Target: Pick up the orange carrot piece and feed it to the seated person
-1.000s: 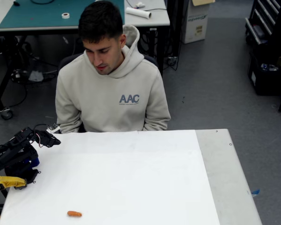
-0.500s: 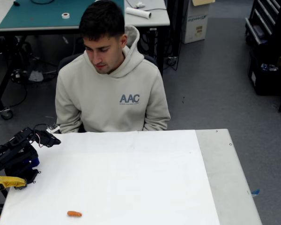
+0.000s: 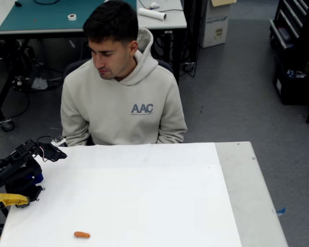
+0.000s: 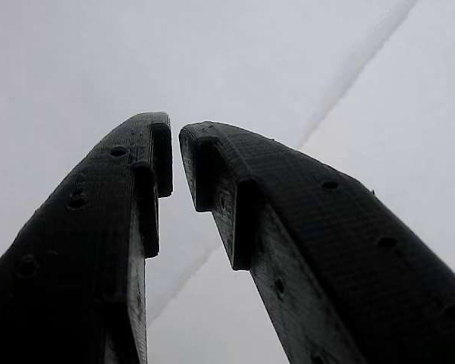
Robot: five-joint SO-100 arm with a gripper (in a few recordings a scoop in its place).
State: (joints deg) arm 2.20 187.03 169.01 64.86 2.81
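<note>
Gripper sits folded at the table's far left edge, jaws fully shut, gripping nothing. Carrot lies near the front-left, well apart from it. Person sits beyond. Advise: part jaws wide, descend straddling the carrot's short axis.

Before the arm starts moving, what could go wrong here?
The carrot is tiny and lies near the table's front edge, far from the gripper; a nudge could roll it off. The jaws are fully shut and would need opening first. The person looks down, so feeding near the face needs care.
</note>
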